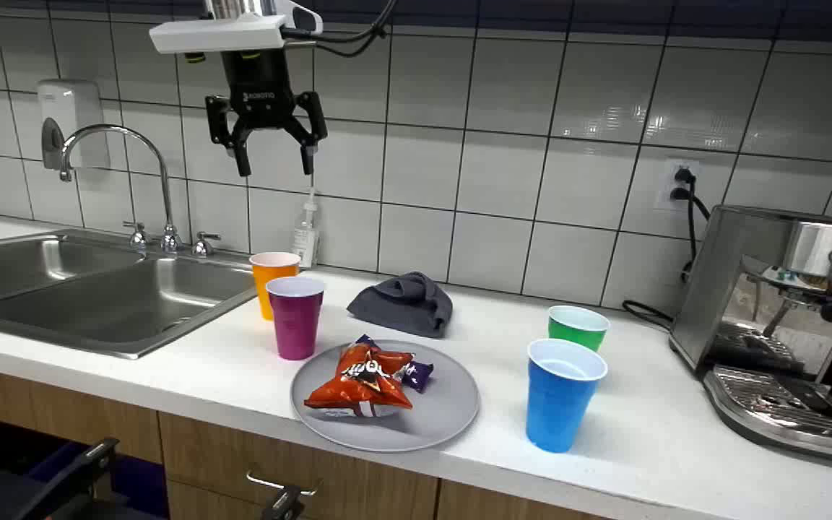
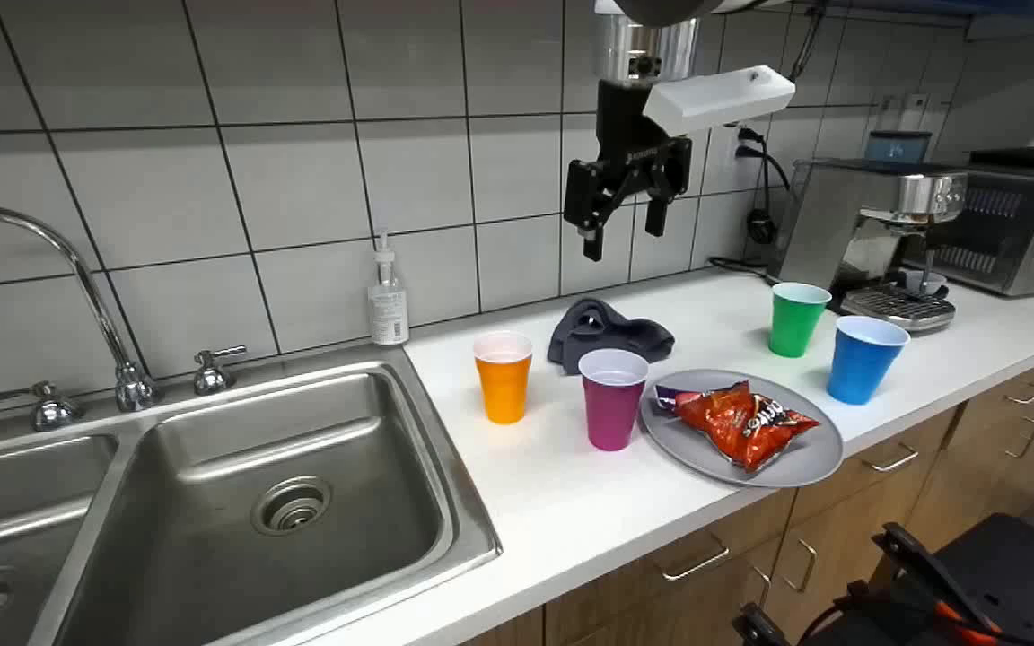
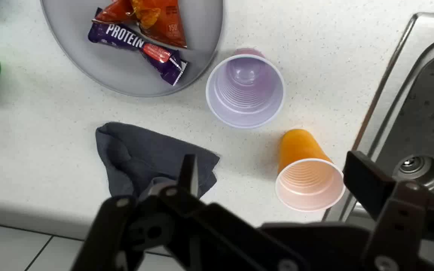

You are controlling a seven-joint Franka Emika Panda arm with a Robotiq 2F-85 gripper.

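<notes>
My gripper (image 1: 276, 169) is open and empty, high above the counter in both exterior views. In the wrist view its spread fingers (image 3: 271, 165) stand either side of an orange cup (image 3: 301, 148), which is far below them and not touched. A purple cup (image 1: 295, 319) stands upright beside the orange cup. A dark grey cloth (image 1: 407, 305) lies crumpled behind them near the wall. A grey plate (image 1: 448, 412) holds a red chip bag (image 1: 362, 383) and a purple protein bar (image 3: 130, 41), partly covered by the bag. A blue cup (image 1: 564, 397) and a green cup (image 2: 795, 320) stand upright past the plate.
A steel double sink (image 2: 275, 431) with a curved faucet (image 2: 77, 269) borders the counter. A soap bottle (image 2: 388, 305) stands by the tiled wall. A coffee machine (image 1: 784, 318) stands at the far end, with a microwave (image 2: 1011, 224) beyond it. The plate reaches the counter's front edge.
</notes>
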